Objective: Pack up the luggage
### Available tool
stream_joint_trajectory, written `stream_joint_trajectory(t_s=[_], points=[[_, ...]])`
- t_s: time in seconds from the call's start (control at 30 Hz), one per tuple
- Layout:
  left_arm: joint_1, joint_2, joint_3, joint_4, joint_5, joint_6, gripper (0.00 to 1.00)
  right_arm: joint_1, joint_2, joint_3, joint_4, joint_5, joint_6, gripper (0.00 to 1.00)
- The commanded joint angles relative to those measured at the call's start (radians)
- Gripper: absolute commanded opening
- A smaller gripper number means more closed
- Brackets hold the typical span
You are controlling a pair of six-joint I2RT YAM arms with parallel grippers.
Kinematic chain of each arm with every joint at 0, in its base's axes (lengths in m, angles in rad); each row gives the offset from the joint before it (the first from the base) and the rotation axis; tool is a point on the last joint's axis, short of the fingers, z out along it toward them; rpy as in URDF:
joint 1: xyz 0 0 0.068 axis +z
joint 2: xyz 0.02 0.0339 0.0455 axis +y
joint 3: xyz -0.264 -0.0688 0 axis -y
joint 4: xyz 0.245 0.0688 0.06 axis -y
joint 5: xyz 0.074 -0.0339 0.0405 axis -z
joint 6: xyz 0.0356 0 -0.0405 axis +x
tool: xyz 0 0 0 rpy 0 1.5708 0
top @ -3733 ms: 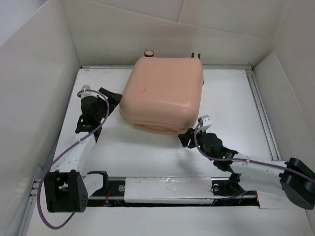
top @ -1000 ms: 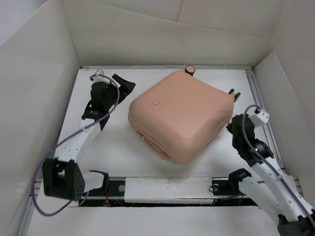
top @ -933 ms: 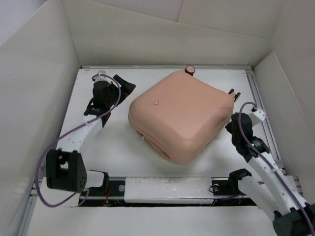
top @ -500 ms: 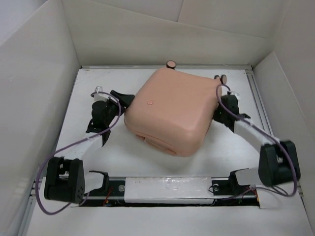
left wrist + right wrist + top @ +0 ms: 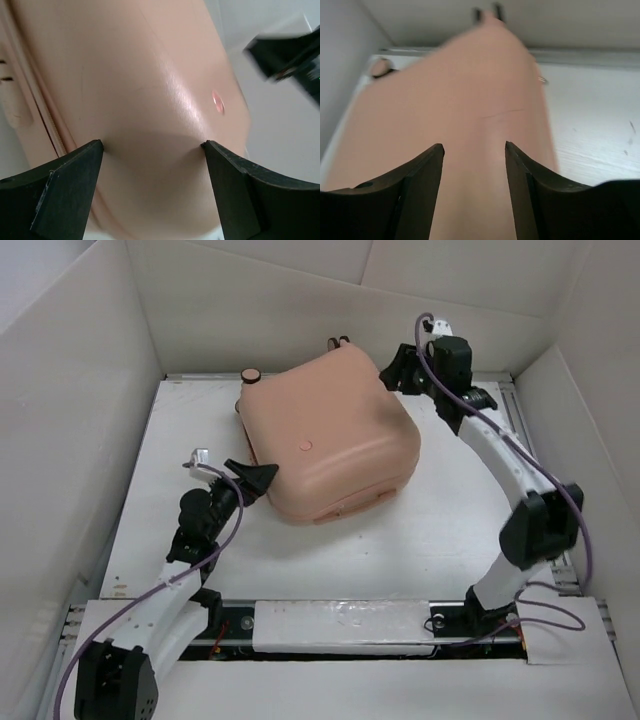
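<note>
The luggage (image 5: 335, 430), peach-pink and shut, lies flat mid-table at an angle, with its round emblem (image 5: 302, 445) facing up. Two of its wheels (image 5: 250, 374) point toward the back wall. My left gripper (image 5: 258, 478) is at its near-left corner, open. In the left wrist view the shell (image 5: 150, 90) fills the picture and both fingertips (image 5: 87, 155) touch its rounded corner. My right gripper (image 5: 392, 368) hovers over the far-right corner, open. In the right wrist view the shell (image 5: 470, 100) runs away beneath its parted fingers (image 5: 427, 165), and nothing is held.
White walls (image 5: 70, 410) box in the table on the left, back and right. A metal rail (image 5: 530, 470) runs along the right side. A white bar (image 5: 340, 622) crosses the front between the arm bases. The right arm (image 5: 500, 460) arches along the right side.
The luggage has turned and slid toward the back left. My right gripper swung from the right side to the far corner and opened. My left gripper drew back to the near-left corner.
</note>
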Motion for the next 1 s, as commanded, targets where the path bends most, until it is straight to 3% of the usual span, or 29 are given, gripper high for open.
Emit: stream_joint_trajectory(t_s=[0.0,0.07,0.1,0.2,0.33,0.5,0.57,0.6,0.67,0.8,0.97], points=[[-0.068,-0.028,-0.024,-0.072,0.299,-0.055,0.79,0.084,-0.291,-0.010,-0.008,-0.035,-0.076,0.59],[-0.068,-0.053,-0.012,-0.097,0.297,-0.055,0.80,0.122,-0.430,-0.117,-0.008,-0.009,-0.092,0.55],[-0.068,-0.063,0.008,-0.143,0.267,-0.002,0.80,0.147,-0.506,-0.283,0.012,-0.009,-0.092,0.48],[-0.068,-0.155,0.112,-0.364,0.071,0.088,0.83,0.303,-0.833,-0.618,0.139,-0.020,-0.029,0.14],[-0.026,-0.203,0.199,-0.482,-0.038,0.108,0.83,0.546,-0.959,-0.956,0.254,0.105,0.034,0.00],[-0.016,-0.125,0.192,-0.515,-0.144,0.140,0.73,0.736,-0.886,-1.104,0.415,0.270,0.048,0.03],[-0.016,-0.067,0.138,-0.474,-0.154,0.113,0.63,0.804,-0.846,-1.123,0.461,0.340,0.048,0.23],[-0.016,-0.026,0.117,-0.454,-0.145,0.094,0.59,0.822,-0.813,-1.123,0.495,0.366,0.035,0.37],[-0.016,-0.016,0.046,-0.365,-0.135,0.031,0.55,0.845,-0.770,-1.135,0.538,0.434,0.026,0.47],[0.024,-0.025,-0.021,-0.233,-0.079,-0.042,0.47,0.845,-0.725,-1.146,0.592,0.519,0.026,0.50],[0.135,0.142,-0.006,-0.089,0.073,-0.055,0.47,0.845,-0.644,-1.156,0.653,0.684,0.045,0.50]])
